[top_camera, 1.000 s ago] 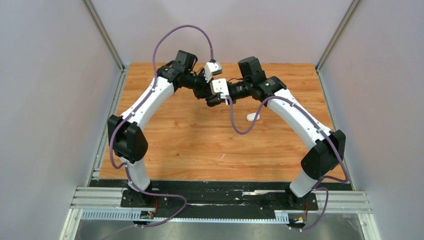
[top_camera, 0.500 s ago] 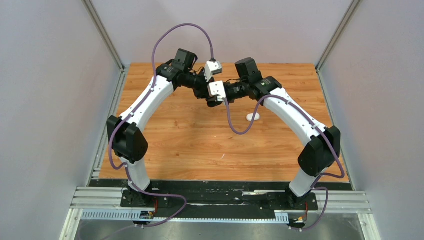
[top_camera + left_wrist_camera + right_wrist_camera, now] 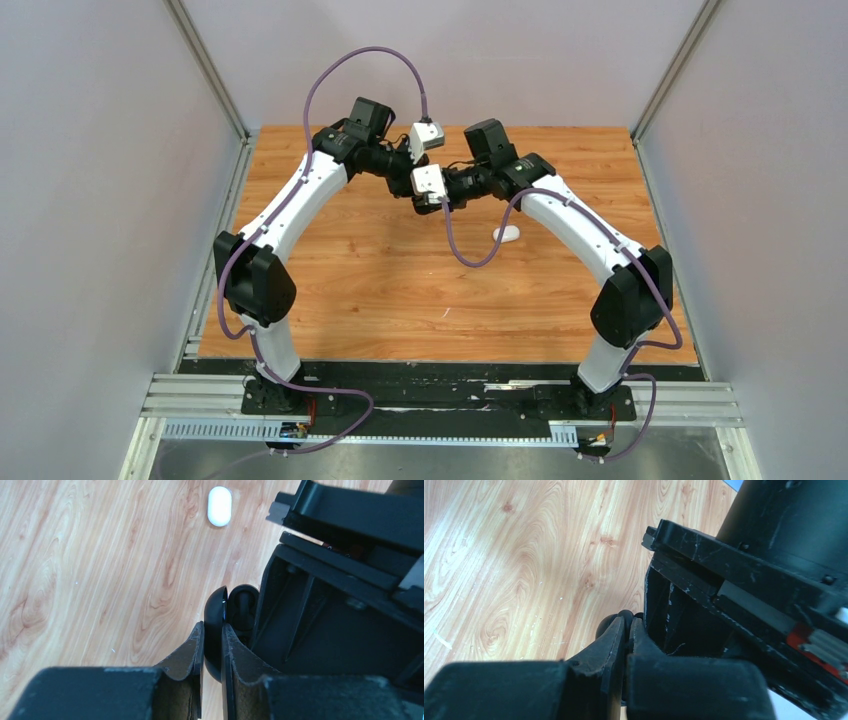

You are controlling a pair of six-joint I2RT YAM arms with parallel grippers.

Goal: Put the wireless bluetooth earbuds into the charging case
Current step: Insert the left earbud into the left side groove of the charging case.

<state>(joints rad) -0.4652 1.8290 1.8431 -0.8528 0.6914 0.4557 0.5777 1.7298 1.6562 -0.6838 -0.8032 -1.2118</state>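
Observation:
My left gripper (image 3: 212, 627) is shut on the thin open lid of a black charging case (image 3: 216, 615). It holds the case above the table, and the case's other half (image 3: 243, 607) faces my right gripper. My right gripper (image 3: 628, 622) is shut on a small rounded black earbud (image 3: 623, 616), pressed close against the left gripper's body. In the top view both grippers (image 3: 428, 200) meet over the table's back middle. A white pebble-shaped case (image 3: 507, 234) lies closed on the wood; it also shows in the left wrist view (image 3: 219, 506). The other earbuds are out of view.
The wooden table (image 3: 380, 290) is walled by grey panels on the left, right and back. The purple cable (image 3: 465, 250) of the right arm hangs low over the table near the white case.
The right arm has shifted left, bringing its gripper closer in against the left gripper. The left arm and the white case have stayed put.

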